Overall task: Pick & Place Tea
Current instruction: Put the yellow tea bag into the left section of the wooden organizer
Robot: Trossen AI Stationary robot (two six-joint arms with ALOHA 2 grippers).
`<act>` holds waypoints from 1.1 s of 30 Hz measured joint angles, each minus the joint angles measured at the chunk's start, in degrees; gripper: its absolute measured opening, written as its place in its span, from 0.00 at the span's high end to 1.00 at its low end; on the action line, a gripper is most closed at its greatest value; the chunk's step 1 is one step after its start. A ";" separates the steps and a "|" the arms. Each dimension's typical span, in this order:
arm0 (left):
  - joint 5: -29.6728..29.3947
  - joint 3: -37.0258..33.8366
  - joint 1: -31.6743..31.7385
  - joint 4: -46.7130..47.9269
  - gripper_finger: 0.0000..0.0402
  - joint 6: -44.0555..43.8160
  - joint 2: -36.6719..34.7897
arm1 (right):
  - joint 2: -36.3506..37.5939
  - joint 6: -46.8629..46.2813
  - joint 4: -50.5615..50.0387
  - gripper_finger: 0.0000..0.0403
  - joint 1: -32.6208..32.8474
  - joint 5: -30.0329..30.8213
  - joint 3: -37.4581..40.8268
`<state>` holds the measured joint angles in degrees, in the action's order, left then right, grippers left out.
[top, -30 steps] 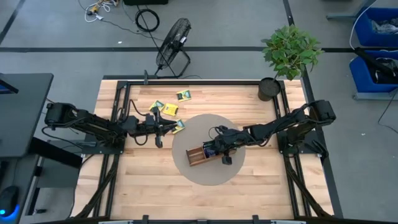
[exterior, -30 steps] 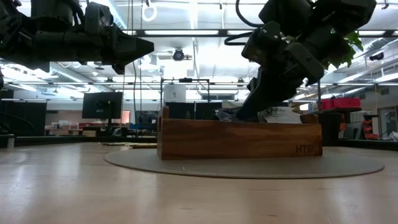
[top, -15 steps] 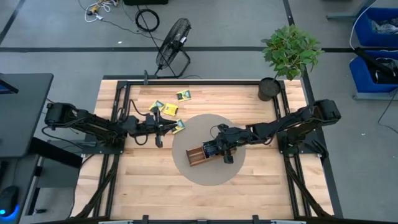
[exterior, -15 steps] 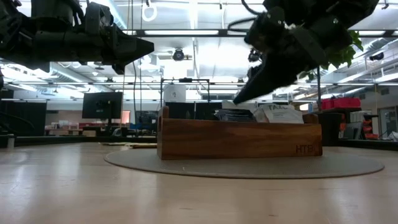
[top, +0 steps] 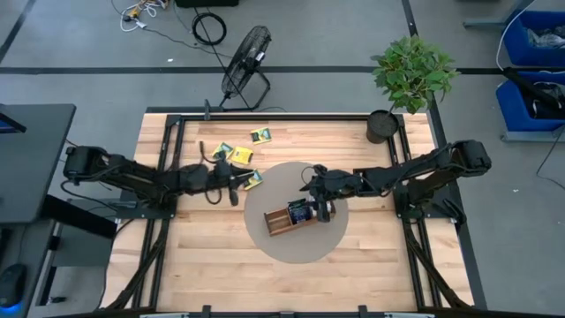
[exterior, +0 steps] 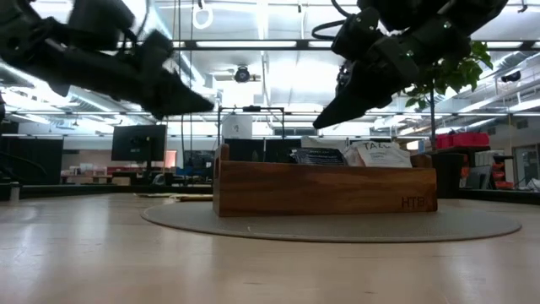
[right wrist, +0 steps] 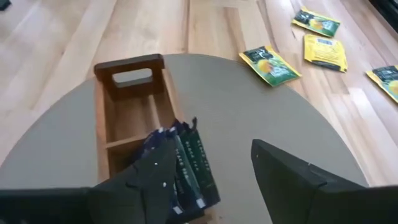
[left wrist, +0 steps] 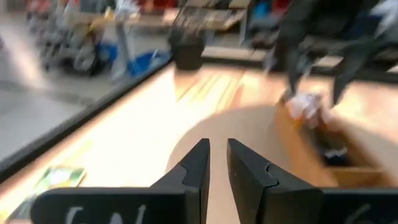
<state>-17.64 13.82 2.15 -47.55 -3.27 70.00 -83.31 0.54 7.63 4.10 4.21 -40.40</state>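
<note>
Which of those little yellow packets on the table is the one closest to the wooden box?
Start at the round grey mat in the middle of the table; the wooden tray sits on it. Just off the mat's upper-left edge lies one yellow-and-green tea sachet. It is the nearest to the mat, lying apart from the other yellow sachets farther up the table.

The wooden tray [top: 289, 218] sits on the round mat [top: 265, 199] at the table's [top: 203, 265] centre. Tea sachets [right wrist: 186, 168] stand in the tray's compartment nearest the right arm. The right gripper [top: 319, 196] hangs above that end of the tray. Loose sachets [top: 236, 154] lie on the table beyond the mat's left edge, with the left gripper [top: 231, 185] over them. A potted plant [top: 381, 124] stands at the far right corner.
</note>
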 joint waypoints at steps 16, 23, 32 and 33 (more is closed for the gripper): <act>4.12 9.10 0.16 43.32 0.59 5.67 0.04 | 0.00 -1.53 0.01 0.47 -0.70 -0.13 0.00; 4.71 9.16 0.15 43.29 0.47 9.87 3.62 | 0.00 -1.58 0.72 0.47 -0.79 -0.09 0.00; 1.05 9.14 0.09 39.79 0.47 16.38 11.04 | 0.00 -1.57 0.79 0.47 -0.79 0.73 0.00; 0.76 9.14 0.10 39.34 0.47 16.50 11.44 | 0.00 -1.57 0.79 0.47 -0.79 1.17 0.00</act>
<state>-16.88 22.96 2.25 -8.21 13.23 81.43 -83.31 -1.04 8.43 3.31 5.38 -40.40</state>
